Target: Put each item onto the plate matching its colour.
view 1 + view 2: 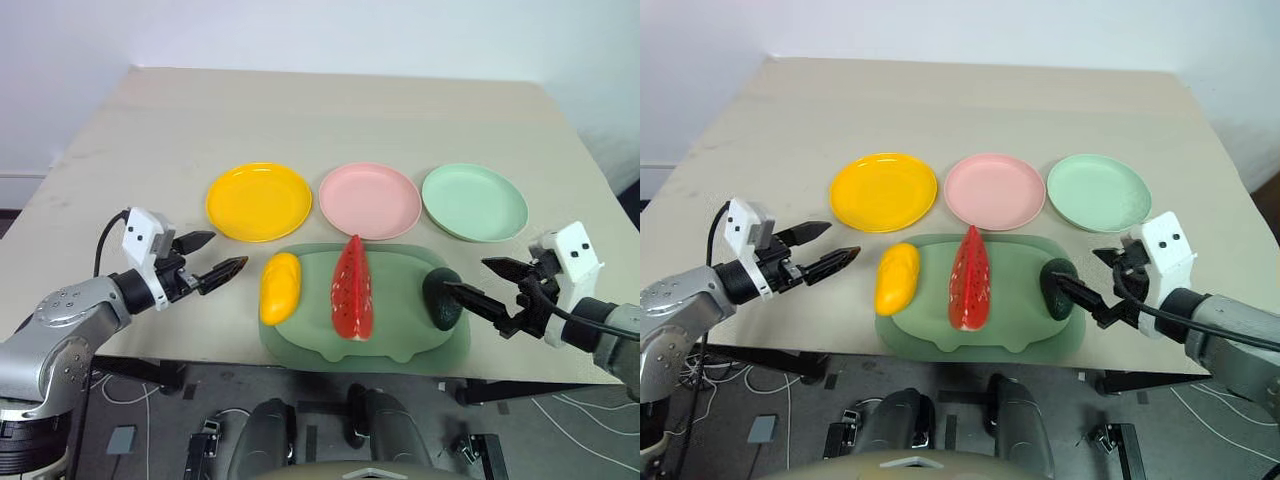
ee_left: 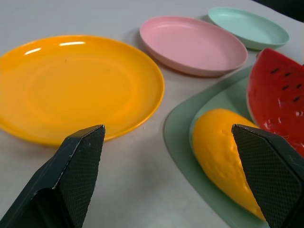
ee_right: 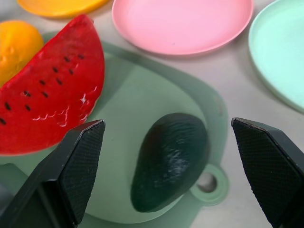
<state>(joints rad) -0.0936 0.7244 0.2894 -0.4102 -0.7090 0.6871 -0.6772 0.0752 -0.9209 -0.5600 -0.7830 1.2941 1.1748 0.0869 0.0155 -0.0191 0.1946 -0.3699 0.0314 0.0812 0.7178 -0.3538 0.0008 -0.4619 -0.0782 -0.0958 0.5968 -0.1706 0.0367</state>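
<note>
Three plates stand in a row on the table: yellow (image 1: pixel 259 201), pink (image 1: pixel 370 200) and mint green (image 1: pixel 474 202). In front of them, on a pale-green board (image 1: pixel 400 345), lie a yellow mango-like fruit (image 1: pixel 280 287), a red watermelon wedge (image 1: pixel 352 290) and a dark green avocado (image 1: pixel 437 305). My left gripper (image 1: pixel 225 252) hovers open just left of the mango, nothing between its fingers. My right gripper (image 1: pixel 467 274) is open at the avocado's right side, one finger close to it. In the right wrist view the avocado (image 3: pixel 168 166) lies ahead between the open fingers.
The board (image 1: pixel 1025 320) reaches close to the table's front edge, and its loop handle (image 3: pixel 207 183) sticks out beside the avocado. Bare table (image 1: pixel 330 110) stretches behind the plates.
</note>
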